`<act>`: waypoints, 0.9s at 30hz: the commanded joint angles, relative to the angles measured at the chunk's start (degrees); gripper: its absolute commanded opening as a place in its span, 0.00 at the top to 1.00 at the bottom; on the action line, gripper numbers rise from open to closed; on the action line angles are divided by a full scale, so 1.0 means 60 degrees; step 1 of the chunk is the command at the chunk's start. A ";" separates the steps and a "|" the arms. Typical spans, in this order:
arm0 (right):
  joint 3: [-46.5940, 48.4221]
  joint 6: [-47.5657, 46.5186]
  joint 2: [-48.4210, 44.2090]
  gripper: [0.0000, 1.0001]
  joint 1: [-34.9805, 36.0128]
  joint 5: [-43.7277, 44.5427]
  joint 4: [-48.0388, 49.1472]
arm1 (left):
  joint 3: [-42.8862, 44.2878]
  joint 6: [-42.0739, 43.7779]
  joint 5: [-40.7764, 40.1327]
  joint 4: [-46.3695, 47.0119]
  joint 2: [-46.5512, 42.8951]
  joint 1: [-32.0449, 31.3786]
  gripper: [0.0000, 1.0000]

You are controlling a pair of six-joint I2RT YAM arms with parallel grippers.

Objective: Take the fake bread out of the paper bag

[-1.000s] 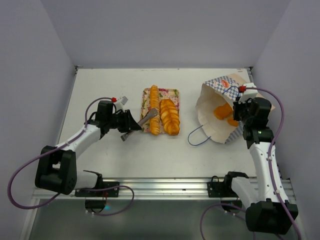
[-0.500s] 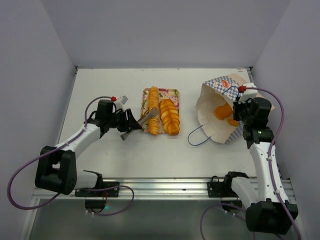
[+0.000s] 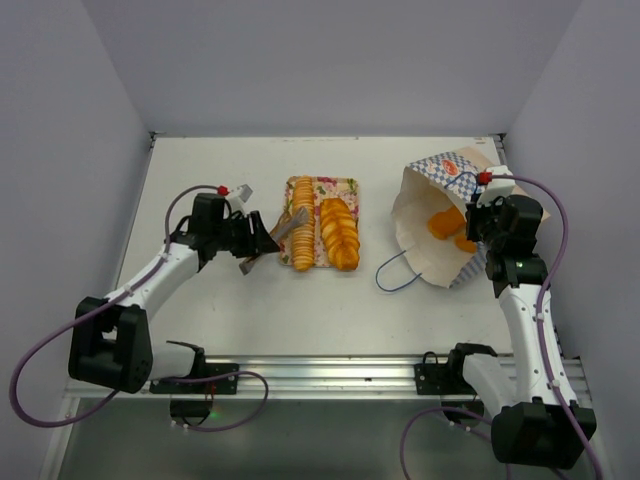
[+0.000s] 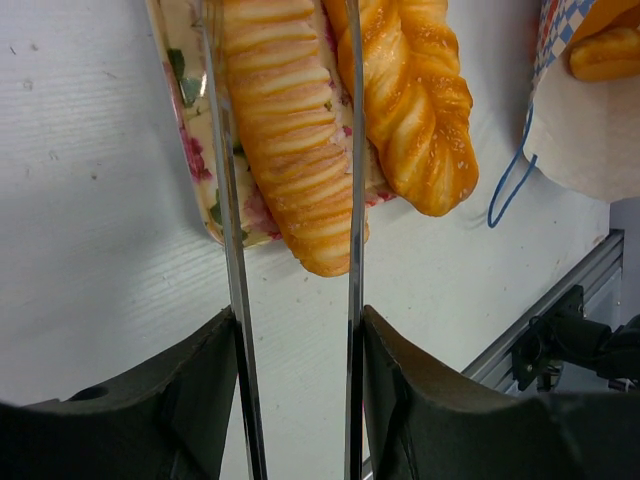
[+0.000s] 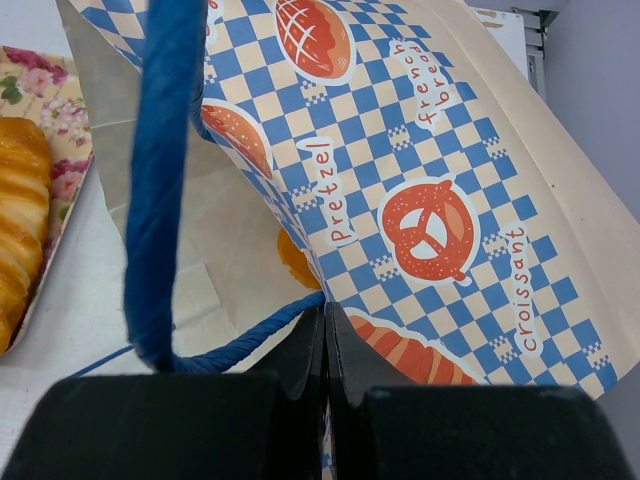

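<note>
The paper bag (image 3: 440,175) lies tilted at the right, mouth facing left, with orange fake bread (image 3: 447,226) inside. My right gripper (image 3: 478,225) is shut on the bag's checkered rim (image 5: 440,150), next to the blue cord handle (image 5: 160,150); one pastry (image 5: 295,262) shows inside. My left gripper (image 4: 295,330) is part open, holding metal tongs (image 4: 228,230). Their two blades straddle a ridged long loaf (image 4: 285,140) lying on the flowered tray (image 4: 190,150). A braided pastry (image 4: 415,110) lies beside it.
The flowered tray (image 3: 345,182) sits mid-table between the arms. The bag's second blue handle (image 3: 395,275) loops out onto the table in front of the bag. Walls close in the table at the left, back and right.
My left gripper and the tongs have drawn back a little to the left and away from me, and the long loaf has shifted slightly left. The right arm and bag have not moved.
</note>
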 commanded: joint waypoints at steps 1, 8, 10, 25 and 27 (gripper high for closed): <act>-0.0040 -0.0046 -0.0162 1.00 -0.0073 -0.0082 0.0352 | 0.0527 0.0355 -0.0333 -0.0136 -0.0379 0.0075 0.48; -0.0026 -0.0105 -0.0176 1.00 -0.0073 -0.0243 0.0323 | 0.0791 0.0590 -0.0437 -0.0371 -0.0861 0.0075 0.50; -0.0026 -0.0178 -0.0162 1.00 -0.0059 -0.0447 0.0264 | 0.0835 0.0648 -0.0116 -0.0269 -0.1226 0.0046 0.52; 0.0282 -0.1964 -0.0045 1.00 -0.0073 -0.4446 -0.1068 | 0.1114 0.0312 -0.0816 0.0770 -0.1348 -0.4888 0.57; 0.0311 -0.2170 -0.0059 1.00 -0.0073 -0.4709 -0.1229 | 0.1347 0.0326 -0.1283 0.1019 -0.0996 -0.5621 0.56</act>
